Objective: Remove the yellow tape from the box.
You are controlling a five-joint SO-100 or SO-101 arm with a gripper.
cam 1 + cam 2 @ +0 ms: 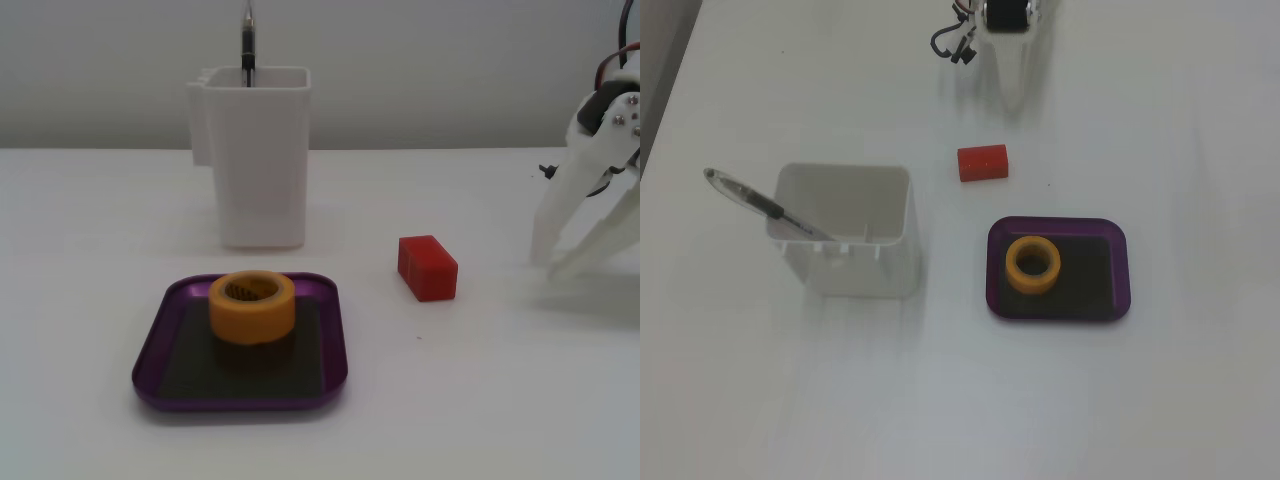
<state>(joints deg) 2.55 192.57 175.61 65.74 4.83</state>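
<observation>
The yellow tape (252, 305) is a thick yellow-orange roll lying flat, hollow core up, inside the box (155, 350), a shallow purple tray with a dark bottom. In a fixed view from above, the tape (1032, 265) sits left of the middle of the box (1118, 300). My gripper (550, 265) is at the far right, tips down on the table, far from the tray. Its white fingertips meet and it holds nothing. From above, the gripper (1012, 95) is at the top edge, beyond the red block.
A small red block (428, 267) lies on the table between tray and gripper; it also shows from above (983, 162). A tall white container (255, 155) with a pen (760, 205) in it stands behind the tray.
</observation>
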